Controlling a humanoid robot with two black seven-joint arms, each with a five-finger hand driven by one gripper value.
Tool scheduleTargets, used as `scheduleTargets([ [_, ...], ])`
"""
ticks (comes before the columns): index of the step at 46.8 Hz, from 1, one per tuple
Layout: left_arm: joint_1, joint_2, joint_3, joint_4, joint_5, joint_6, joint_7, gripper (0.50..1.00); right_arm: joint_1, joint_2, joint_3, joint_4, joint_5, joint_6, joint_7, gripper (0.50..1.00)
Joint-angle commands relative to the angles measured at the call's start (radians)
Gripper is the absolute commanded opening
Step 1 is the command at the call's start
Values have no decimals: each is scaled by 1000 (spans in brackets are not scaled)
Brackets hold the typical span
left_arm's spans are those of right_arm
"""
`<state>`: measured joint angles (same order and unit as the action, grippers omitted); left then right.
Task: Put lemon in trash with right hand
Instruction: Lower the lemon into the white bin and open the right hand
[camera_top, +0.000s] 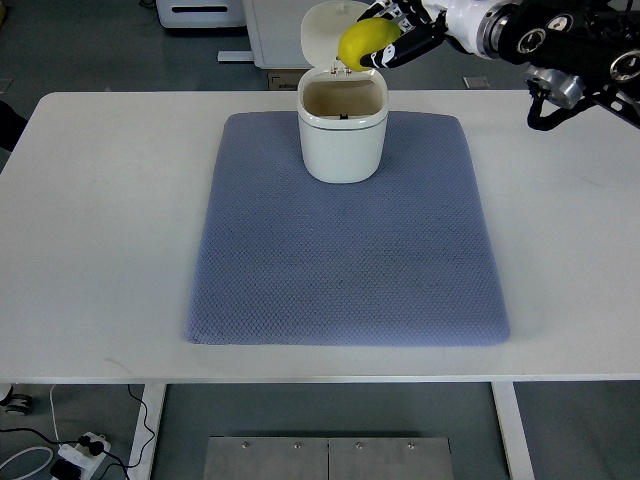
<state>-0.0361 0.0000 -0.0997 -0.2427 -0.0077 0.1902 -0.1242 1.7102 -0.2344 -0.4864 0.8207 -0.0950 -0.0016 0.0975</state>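
A yellow lemon (362, 43) is held in my right hand (388, 42), whose arm enters from the upper right. The hand's fingers are shut on the lemon, which hangs just above the far rim of the white trash bin (342, 142). The bin stands upright at the far edge of the blue mat, its lid (325, 30) flipped up behind it and its brown inside showing. My left arm is out of view.
A blue-grey quilted mat (345, 260) covers the middle of the white table (100, 230). Beyond the table's far edge are white furniture pieces (270, 25). Cables and a power strip (85, 450) lie on the floor at lower left.
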Motion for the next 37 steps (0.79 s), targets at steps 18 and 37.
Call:
scheduleTargets([
  [18, 1, 0, 0, 0, 0, 0, 0, 1000, -12, 110, -44, -78, -3, -26, -32, 500],
  [37, 1, 0, 0, 0, 0, 0, 0, 1000, -53, 145, -69, -115, -9, -35, -39, 500],
])
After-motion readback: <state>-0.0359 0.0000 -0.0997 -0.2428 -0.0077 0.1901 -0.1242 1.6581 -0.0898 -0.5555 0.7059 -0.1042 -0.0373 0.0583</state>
